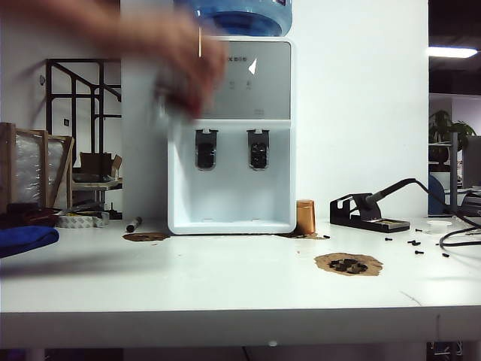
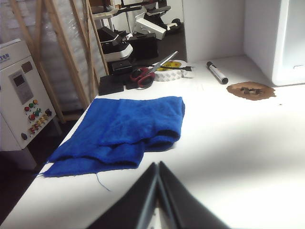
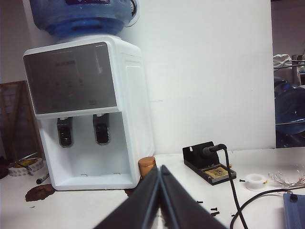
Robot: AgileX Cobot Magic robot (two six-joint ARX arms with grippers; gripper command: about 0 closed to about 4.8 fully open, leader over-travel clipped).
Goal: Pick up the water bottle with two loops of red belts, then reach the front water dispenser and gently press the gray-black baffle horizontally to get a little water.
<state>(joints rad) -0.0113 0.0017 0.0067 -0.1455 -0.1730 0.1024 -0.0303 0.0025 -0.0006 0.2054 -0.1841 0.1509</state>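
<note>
Water dispenser (image 1: 231,135) stands at worktop (image 1: 225,286) rear. Blurred human hand (image 1: 180,60) holds something indistinct before its panel; water bottle sits on top. Left end effector (image 2: 157,164) clenched, empty, near blue cloth (image 2: 128,126). Right end effector (image 3: 160,168) clenched, empty, facing dispenser.

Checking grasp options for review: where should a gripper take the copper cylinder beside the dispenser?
Probably its upper body, jaws level, coming from the front: the copper cylinder stands upright, close beside the dispenser. The right gripper, shut, faces it; the left gripper, shut, is near the blue cloth.
</note>
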